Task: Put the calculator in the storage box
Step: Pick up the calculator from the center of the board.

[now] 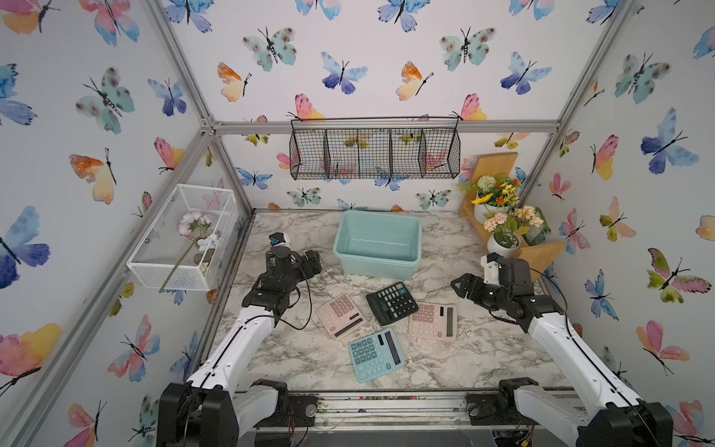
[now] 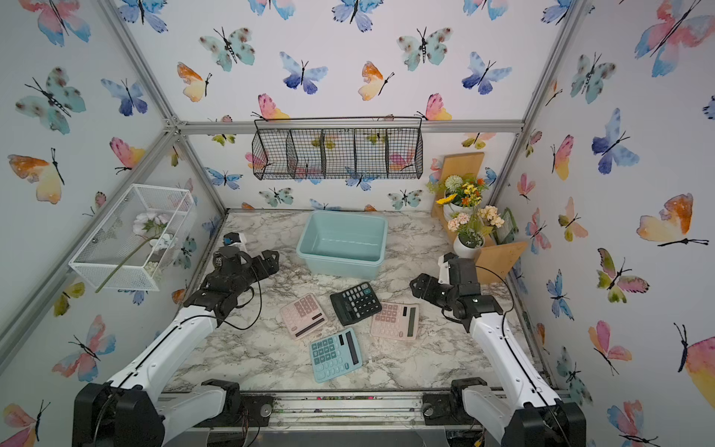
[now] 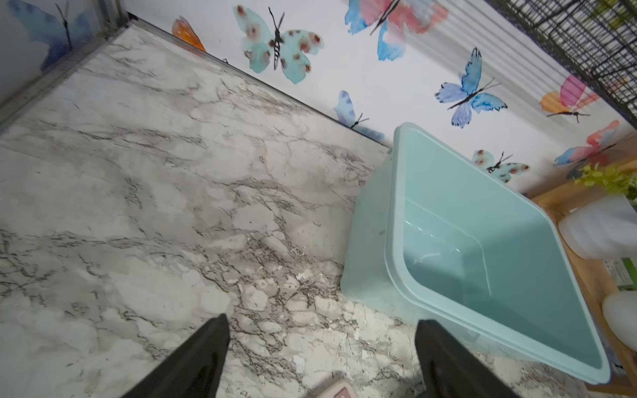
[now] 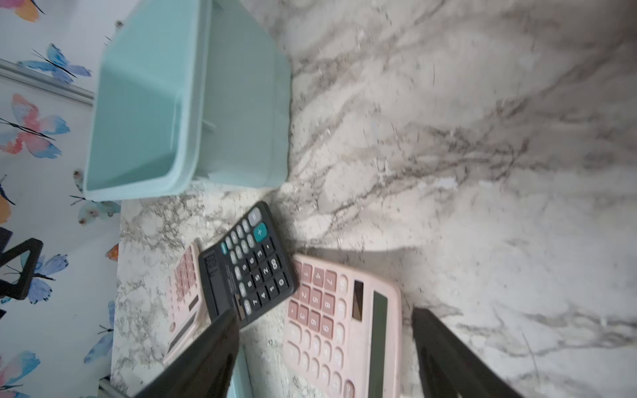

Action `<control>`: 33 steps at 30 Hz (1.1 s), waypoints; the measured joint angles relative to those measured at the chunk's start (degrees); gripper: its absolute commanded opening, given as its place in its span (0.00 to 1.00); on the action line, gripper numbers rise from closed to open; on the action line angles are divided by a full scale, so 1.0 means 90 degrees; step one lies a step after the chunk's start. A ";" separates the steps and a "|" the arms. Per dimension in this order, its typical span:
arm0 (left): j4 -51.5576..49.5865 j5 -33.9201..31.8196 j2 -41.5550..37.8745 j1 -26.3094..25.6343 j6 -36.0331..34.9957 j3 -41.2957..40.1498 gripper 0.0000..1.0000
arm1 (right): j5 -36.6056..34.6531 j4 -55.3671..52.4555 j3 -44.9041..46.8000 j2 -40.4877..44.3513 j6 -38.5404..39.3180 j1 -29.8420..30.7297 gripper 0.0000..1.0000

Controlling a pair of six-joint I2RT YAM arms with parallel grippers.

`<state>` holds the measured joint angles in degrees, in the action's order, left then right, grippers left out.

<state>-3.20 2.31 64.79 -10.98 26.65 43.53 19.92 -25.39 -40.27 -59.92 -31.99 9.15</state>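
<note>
The storage box (image 1: 377,244) is a light teal tub, empty, standing at the back middle of the marble table; it shows in both top views and both wrist views (image 3: 482,241) (image 4: 155,103). Several calculators lie flat in front of it: a black one (image 1: 391,303), a pink one (image 1: 340,315) to its left, a pink one (image 1: 433,320) to its right, and a teal one (image 1: 376,354) nearest the front. My left gripper (image 1: 314,262) (image 3: 322,320) is open and empty beside the box's left front corner. My right gripper (image 1: 460,285) (image 4: 324,312) hangs open above the right pink calculator (image 4: 344,327), holding nothing.
A black wire basket (image 1: 374,153) hangs on the back wall. A white mesh basket (image 1: 182,240) with a flower is fixed to the left wall. Flower pots (image 1: 503,232) on a wooden shelf fill the back right corner, close behind my right arm.
</note>
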 measured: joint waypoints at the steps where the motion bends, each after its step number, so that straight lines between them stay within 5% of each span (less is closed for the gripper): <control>1: -0.0029 0.0083 0.0022 -0.0017 0.0010 0.0012 0.89 | 0.0085 -0.0019 0.0121 -0.0044 -0.0029 0.0015 0.80; 7: -0.0129 0.0401 0.0095 -0.0085 0.0073 0.0007 0.87 | 0.0415 0.0066 0.0682 -0.0617 -0.0170 0.0036 0.68; 13: -0.0206 0.0452 0.0095 -0.0085 0.0095 0.0007 0.78 | 0.0675 0.0410 0.0804 -0.1209 -0.0185 0.0039 0.45; 23: -0.0223 0.0476 0.0192 -0.0085 0.0095 0.0007 0.71 | 0.0928 0.0447 0.0852 -0.1246 -0.0126 0.0036 0.33; 30: -0.0223 0.0478 0.0206 -0.0085 0.0100 0.0007 0.69 | 0.0981 0.0364 0.0930 -0.1246 -0.0068 0.0036 0.05; 33: -0.0221 0.0478 0.0206 -0.0085 0.0097 0.0007 0.69 | 0.0954 0.0163 0.0809 -0.1185 -0.0041 0.0036 0.02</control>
<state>-5.19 6.61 66.65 -11.75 27.53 43.59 28.51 -23.92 -32.99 -70.59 -32.36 9.47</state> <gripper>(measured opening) 0.694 0.112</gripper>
